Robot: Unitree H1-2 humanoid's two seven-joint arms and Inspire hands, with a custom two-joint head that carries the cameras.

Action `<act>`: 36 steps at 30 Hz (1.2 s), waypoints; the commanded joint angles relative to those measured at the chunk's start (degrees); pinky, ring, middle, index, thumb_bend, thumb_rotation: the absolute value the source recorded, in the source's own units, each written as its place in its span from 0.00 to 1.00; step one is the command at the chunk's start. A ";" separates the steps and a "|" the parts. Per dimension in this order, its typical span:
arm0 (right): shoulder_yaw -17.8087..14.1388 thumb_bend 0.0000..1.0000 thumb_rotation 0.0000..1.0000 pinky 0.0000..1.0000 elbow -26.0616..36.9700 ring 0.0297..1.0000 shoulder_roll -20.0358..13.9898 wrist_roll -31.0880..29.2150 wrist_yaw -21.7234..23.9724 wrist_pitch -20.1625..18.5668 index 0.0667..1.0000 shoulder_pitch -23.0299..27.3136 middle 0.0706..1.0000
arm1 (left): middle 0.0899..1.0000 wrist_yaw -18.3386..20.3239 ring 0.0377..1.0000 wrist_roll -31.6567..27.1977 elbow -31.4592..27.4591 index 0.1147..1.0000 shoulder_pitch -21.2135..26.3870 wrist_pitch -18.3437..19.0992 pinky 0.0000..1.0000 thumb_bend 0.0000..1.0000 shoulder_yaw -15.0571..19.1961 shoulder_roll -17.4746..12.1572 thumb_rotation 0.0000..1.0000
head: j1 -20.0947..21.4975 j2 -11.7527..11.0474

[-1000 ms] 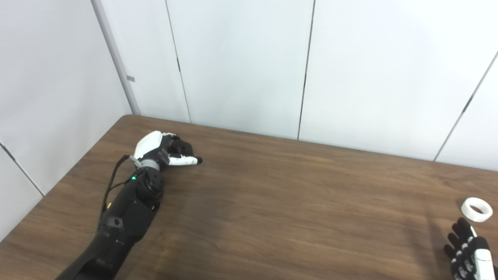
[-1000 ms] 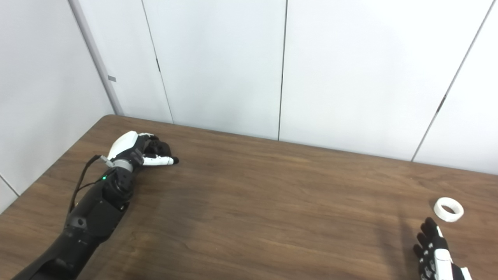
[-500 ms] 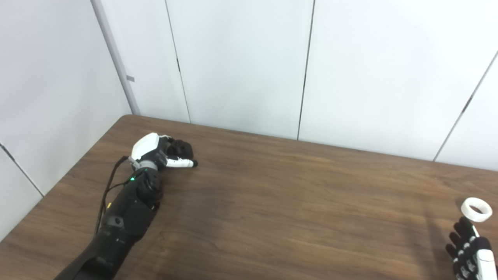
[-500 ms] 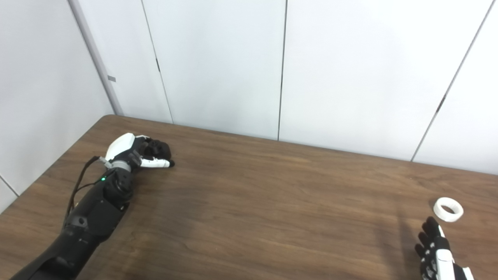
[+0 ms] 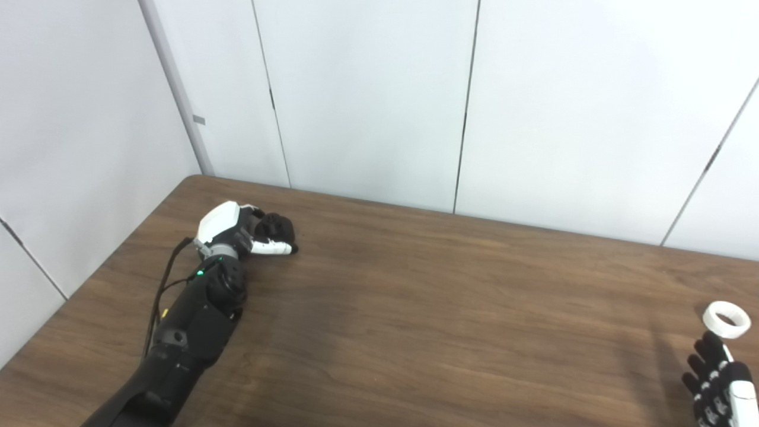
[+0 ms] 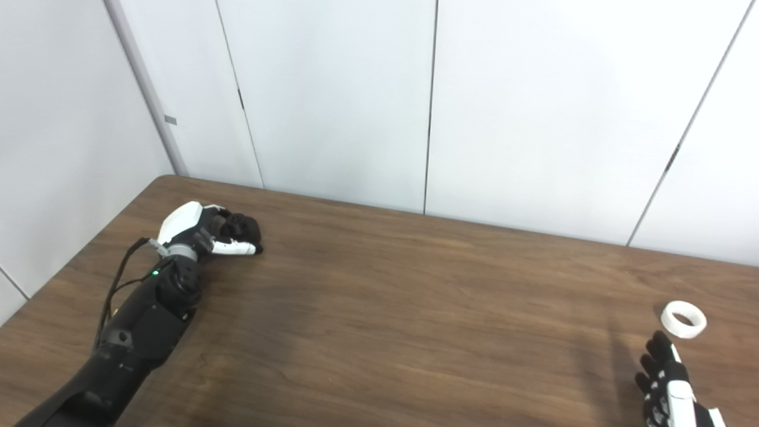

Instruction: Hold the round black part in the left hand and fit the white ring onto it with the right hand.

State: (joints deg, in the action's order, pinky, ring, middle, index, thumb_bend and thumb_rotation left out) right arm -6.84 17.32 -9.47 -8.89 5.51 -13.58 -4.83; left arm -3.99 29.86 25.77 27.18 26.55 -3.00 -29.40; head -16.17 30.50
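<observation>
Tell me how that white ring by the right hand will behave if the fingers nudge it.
The white ring lies flat on the bare table, so it will probably slide rather than roll. It looks small and thin-walled, likely light, and may skid away from the right hand. It holds its round shape, so probably stiff.

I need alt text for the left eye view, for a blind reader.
On a brown wooden table, the robot's left hand is curled around a round black part at far left. At far right, a white ring lies flat, just beyond the open right hand.
</observation>
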 commanded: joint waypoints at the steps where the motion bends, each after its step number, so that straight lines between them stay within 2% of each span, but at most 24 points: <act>1: -0.70 0.34 1.00 1.00 1.57 1.00 -0.73 -0.73 0.02 0.40 1.00 0.94 1.00 | 0.92 -1.78 0.99 0.73 -0.74 0.78 2.63 -0.50 1.00 0.92 0.61 -2.09 0.34 | 0.00 0.03; 12: -0.60 0.34 1.00 1.00 2.21 1.00 -0.81 -0.54 0.12 -0.18 1.00 1.02 1.00 | 0.89 -1.69 0.97 0.76 0.09 0.74 3.03 -0.31 0.99 0.92 0.37 -1.96 0.34 | 0.11 0.08; 19: -0.73 0.35 1.00 1.00 2.44 1.00 -0.96 -0.64 0.15 -0.41 1.00 0.91 1.00 | 0.85 -2.21 0.95 0.75 0.14 0.64 2.66 -1.13 0.96 0.89 0.21 -2.06 0.29 | -0.21 0.15; 22: -0.71 0.33 1.00 1.00 2.17 1.00 -1.12 -0.87 0.49 -0.20 1.00 1.09 1.00 | 0.84 -3.04 0.94 -0.27 0.17 0.53 2.53 -1.83 0.93 0.85 1.13 -1.58 0.20 | -0.33 0.11; 23: -0.69 0.32 1.00 1.00 2.08 1.00 -1.16 -0.80 0.49 -0.14 1.00 1.16 1.00 | 0.83 -3.41 0.93 -0.66 0.30 0.47 2.54 -2.04 0.93 0.66 1.47 -1.39 0.12 | -0.33 0.11; 25: -0.54 0.33 1.00 1.00 1.95 1.00 -1.39 -0.13 0.40 0.06 1.00 1.13 1.00 | 0.81 -4.10 0.91 -1.20 0.75 0.43 2.65 -2.29 0.89 0.55 1.87 -1.12 0.07 | -0.40 0.15; 29: -0.67 0.34 1.00 1.00 1.86 1.00 -1.71 -1.25 0.87 0.14 1.00 1.16 1.00 | 0.77 -5.02 0.84 -1.71 1.46 0.42 2.76 -3.17 0.78 0.52 2.28 -0.85 0.05 | -0.47 0.13; 36: -0.80 0.35 1.00 1.00 1.49 1.00 -2.02 -2.29 1.14 0.32 1.00 1.19 1.00 | 0.78 -5.13 0.85 -0.96 1.53 0.42 2.56 -4.28 0.77 0.52 1.38 -1.45 0.05 | -0.56 0.11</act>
State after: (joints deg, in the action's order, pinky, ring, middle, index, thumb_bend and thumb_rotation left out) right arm -7.09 17.45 -10.88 -10.69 6.16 -15.20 -4.80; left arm -8.40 28.67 27.70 27.30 23.88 -1.59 -29.24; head -16.70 30.59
